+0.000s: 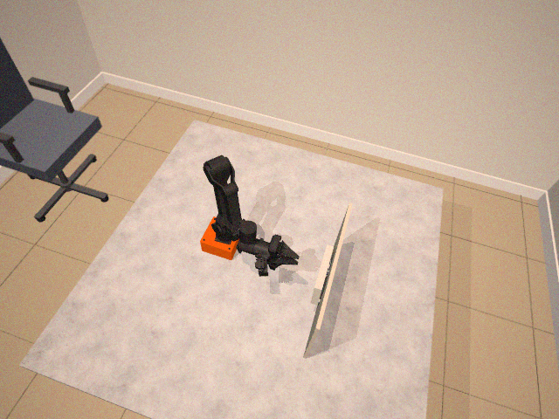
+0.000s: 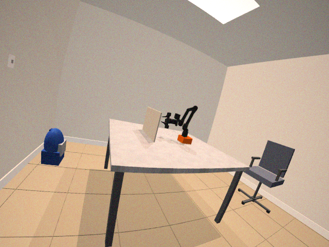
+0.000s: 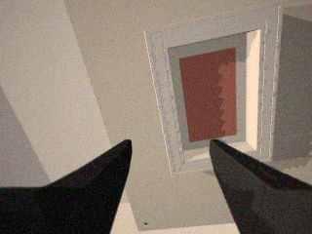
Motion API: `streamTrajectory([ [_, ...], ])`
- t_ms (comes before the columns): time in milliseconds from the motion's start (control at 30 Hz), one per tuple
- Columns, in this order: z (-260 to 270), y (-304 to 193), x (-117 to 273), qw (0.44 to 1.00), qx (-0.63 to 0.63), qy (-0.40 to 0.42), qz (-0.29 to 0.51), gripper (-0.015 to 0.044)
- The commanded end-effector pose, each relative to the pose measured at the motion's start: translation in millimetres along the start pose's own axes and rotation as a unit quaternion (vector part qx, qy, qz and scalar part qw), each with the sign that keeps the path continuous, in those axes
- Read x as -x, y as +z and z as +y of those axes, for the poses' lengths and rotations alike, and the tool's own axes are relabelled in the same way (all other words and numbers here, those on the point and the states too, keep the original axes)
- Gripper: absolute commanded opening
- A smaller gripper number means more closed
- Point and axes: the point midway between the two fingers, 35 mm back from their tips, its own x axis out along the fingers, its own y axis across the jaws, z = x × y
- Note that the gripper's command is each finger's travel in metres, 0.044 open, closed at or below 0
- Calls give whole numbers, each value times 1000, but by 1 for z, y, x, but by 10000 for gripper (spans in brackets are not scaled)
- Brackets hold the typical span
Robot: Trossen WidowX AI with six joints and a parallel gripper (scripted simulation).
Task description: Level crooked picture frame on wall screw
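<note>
The pale picture frame [image 1: 322,272] [image 3: 161,97] with a red picture [image 3: 207,97] hangs on the front of the upright cream panel [image 1: 341,230] [image 2: 151,123] [image 3: 117,73]. In the wrist view its top and bottom edges rise toward the right, the bottom one a little more steeply than the panel's bottom edge. With the slanted view I cannot tell the exact tilt. The screw and notched strip are hidden behind the frame. My gripper [image 1: 298,260] [image 2: 161,119] [image 3: 170,145] is open and empty, backed off in front of the panel with a gap to the frame.
The panel stands on the marbled table [image 1: 180,338] [image 2: 185,159], and the arm's orange base [image 1: 218,245] [image 2: 183,139] is opposite its front. An office chair [image 1: 49,135] [image 2: 276,159] and a blue object [image 2: 53,140] stand on the floor away from the arm.
</note>
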Motion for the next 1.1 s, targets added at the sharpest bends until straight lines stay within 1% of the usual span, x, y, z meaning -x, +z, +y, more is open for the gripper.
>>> streamTrajectory([
  [0,1,0,1,1000,0,0,0,260],
  [333,32,11,47,1000,-1,5,-2,260],
  [667,40,-2,91,1000,-11,-4,-2,260],
  [1067,40,-6,96,1000,-8,-6,2,260],
])
